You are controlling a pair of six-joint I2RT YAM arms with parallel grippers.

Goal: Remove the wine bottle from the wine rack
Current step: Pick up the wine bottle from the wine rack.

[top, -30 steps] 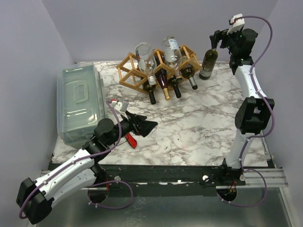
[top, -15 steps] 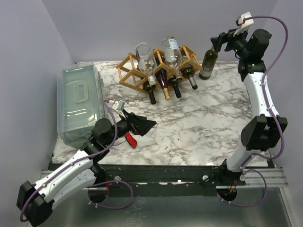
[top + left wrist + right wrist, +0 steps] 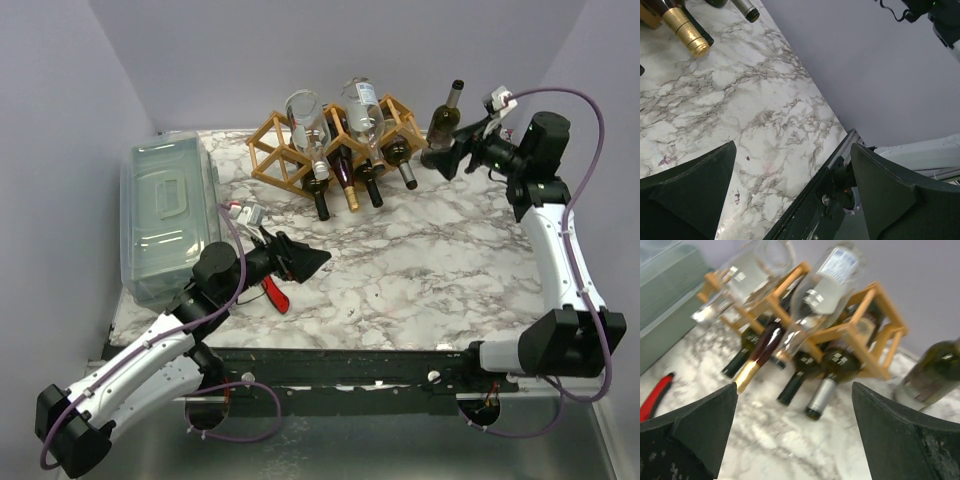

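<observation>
The white, grey-veined marble desk (image 3: pixel 430 260) carries a clear lidded plastic bin (image 3: pixel 170 215) along its left edge and the wooden wine rack (image 3: pixel 275 150) at the back. A dark green wine bottle (image 3: pixel 443 125) stands upright just right of the rack. A red-handled tool (image 3: pixel 277 297), perhaps pliers, lies near the front left.

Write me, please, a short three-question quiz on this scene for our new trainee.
1. True or false: the green bottle beside the wine rack stands upright on the table.
2. Which one is nearer that bottle? A) left gripper B) right gripper
3. Fill in: the red-handled tool lies on the robot's ____ side of the table.

Key: 1 true; 2 B; 3 left.
</observation>
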